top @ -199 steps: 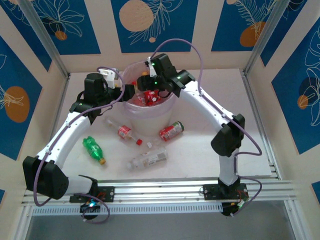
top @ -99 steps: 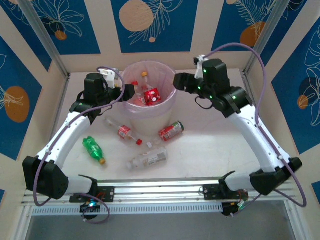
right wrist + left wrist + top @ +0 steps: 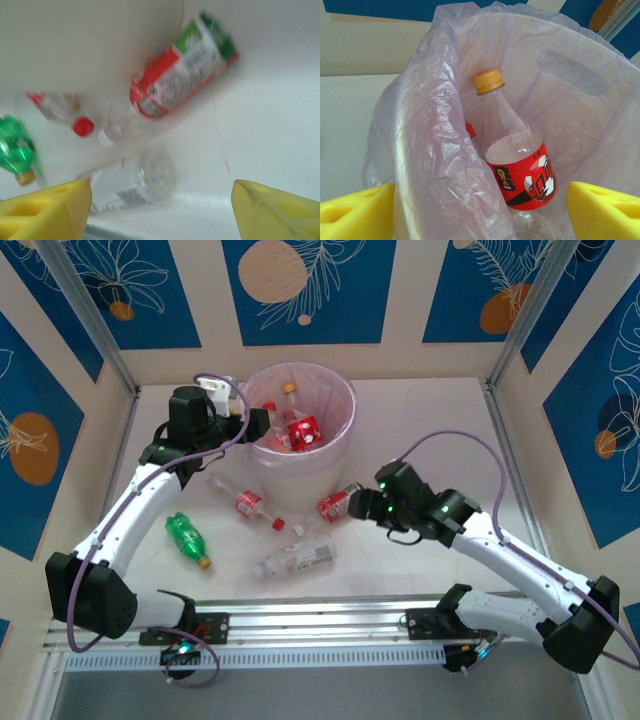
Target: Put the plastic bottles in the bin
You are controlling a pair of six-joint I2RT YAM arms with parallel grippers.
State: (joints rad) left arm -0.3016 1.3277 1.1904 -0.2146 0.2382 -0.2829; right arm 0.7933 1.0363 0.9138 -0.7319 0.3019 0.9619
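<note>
The left gripper [image 3: 480, 212] sits at the near-left rim of the bin [image 3: 341, 405]. Its yellow fingers [image 3: 355, 210] are spread wide and pinch nothing, and the bag-draped wall runs down between them. The right gripper [image 3: 162, 210] hangs low over the white table [image 3: 430, 420], in front of the bin and to its right. Its jaws are also parted and hold nothing, and they face the loose bottles. The bin stands toward the back of the table, a round white pail lined with a crinkled lilac bag [image 3: 435, 125], and several bottles already lie inside it. Seen from the left wrist, a clear yellow-capped bottle [image 3: 520, 165] with a red label leans against the liner, and a red cap peeks out just behind the fold. Four bottles are out on the table. Nearest the arms lies the pale-labelled bottle [image 3: 297, 558], on its side. Well to its left is the green bottle [image 3: 186, 538], its yellow cap pointing toward the arms. A crushed red-and-green-labelled bottle [image 3: 343, 502] lies by the foot of the bin, just beside the right gripper. A red-capped bottle [image 3: 246, 503] with a red label lies at the bin's near-left side. Between these, the crushed bottle's clear neck [image 3: 117, 125] with a white cap lies close to the bin, blurred in the right wrist view.
</note>
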